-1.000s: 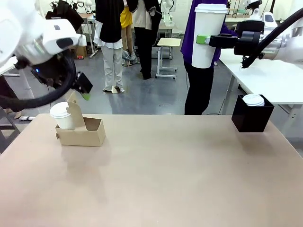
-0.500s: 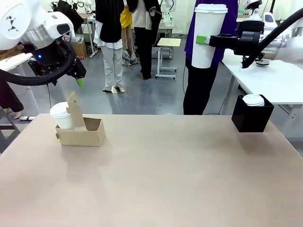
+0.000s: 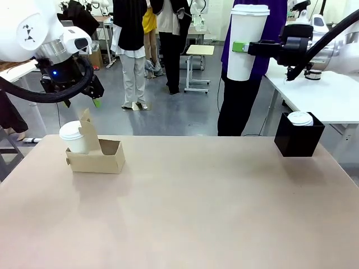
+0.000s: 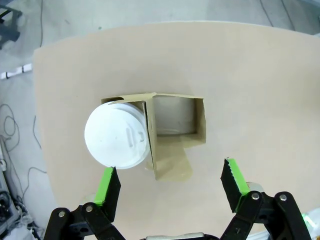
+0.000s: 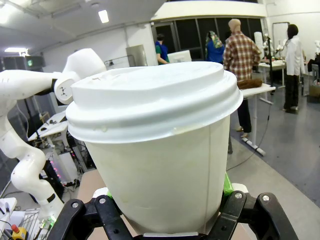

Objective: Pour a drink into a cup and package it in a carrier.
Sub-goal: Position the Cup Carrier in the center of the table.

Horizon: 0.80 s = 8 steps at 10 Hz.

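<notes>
Above carrier point(image 4: 175, 119): left gripper point(image 4: 170, 170) jaws apart | right gripper point(image 3: 248, 47) clamps tall cup point(image 3: 247, 28)

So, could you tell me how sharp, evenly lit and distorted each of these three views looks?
Front view: sharp and evenly lit, only a faint shadow in front of the carrier. Left wrist view: crisp, but the table edge bows from the wide lens. Right wrist view: the tall cup looms close and bulges; ceiling lights glare.
</notes>
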{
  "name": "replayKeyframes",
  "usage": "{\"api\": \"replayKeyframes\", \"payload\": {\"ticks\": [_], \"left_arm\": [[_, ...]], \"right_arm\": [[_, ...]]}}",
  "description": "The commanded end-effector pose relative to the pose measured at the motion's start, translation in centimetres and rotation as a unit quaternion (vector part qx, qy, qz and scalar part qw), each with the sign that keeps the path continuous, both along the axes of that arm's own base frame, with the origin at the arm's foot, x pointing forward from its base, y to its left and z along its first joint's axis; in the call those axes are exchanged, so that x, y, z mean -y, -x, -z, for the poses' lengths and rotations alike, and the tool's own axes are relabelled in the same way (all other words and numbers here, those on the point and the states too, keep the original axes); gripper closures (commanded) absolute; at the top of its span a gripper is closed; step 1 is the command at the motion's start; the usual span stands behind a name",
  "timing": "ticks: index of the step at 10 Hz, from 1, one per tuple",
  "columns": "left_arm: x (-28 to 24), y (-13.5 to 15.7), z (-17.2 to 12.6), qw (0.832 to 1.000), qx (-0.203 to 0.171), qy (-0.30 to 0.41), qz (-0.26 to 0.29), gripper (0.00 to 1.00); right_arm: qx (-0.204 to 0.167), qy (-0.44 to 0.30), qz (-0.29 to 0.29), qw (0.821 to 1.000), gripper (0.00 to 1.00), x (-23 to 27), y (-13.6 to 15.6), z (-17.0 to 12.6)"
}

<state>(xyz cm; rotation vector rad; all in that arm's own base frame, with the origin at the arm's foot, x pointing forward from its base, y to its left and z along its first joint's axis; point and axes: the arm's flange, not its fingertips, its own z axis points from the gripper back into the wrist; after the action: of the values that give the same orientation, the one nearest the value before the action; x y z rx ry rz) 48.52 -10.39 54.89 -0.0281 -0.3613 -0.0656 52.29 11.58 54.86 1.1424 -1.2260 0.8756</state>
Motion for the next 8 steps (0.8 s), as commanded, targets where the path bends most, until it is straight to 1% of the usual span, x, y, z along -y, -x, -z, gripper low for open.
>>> {"api": "replayKeyframes", "payload": {"ticks": [1,3,5,6,8], "left_arm": [[-0.3,0.5,-0.7,1.0,0.007,0.0,-0.002,0.0],[0.0,0.1,-0.3,1.0,0.003,0.0,0.0,0.0],[-0.3,-1.5,0.6,0.999,0.01,0.0,-0.05,0.0],[-0.6,-2.6,1.2,0.998,0.003,-0.001,-0.066,0.0],[-0.9,-3.8,2.4,0.997,-0.004,-0.007,-0.081,0.0]], "right_arm": [[0.004,-0.002,-0.001,1.0,0.2,0.0,0.0,-0.6],[0.004,-0.002,-0.001,1.0,0.2,0.0,0.0,-0.6],[0.004,-0.002,-0.001,1.0,0.2,0.0,0.0,-0.6],[0.004,-0.002,-0.001,1.0,0.2,0.0,0.0,-0.6],[0.004,-0.002,-0.001,1.0,0.2,0.0,0.0,-0.6]]}}
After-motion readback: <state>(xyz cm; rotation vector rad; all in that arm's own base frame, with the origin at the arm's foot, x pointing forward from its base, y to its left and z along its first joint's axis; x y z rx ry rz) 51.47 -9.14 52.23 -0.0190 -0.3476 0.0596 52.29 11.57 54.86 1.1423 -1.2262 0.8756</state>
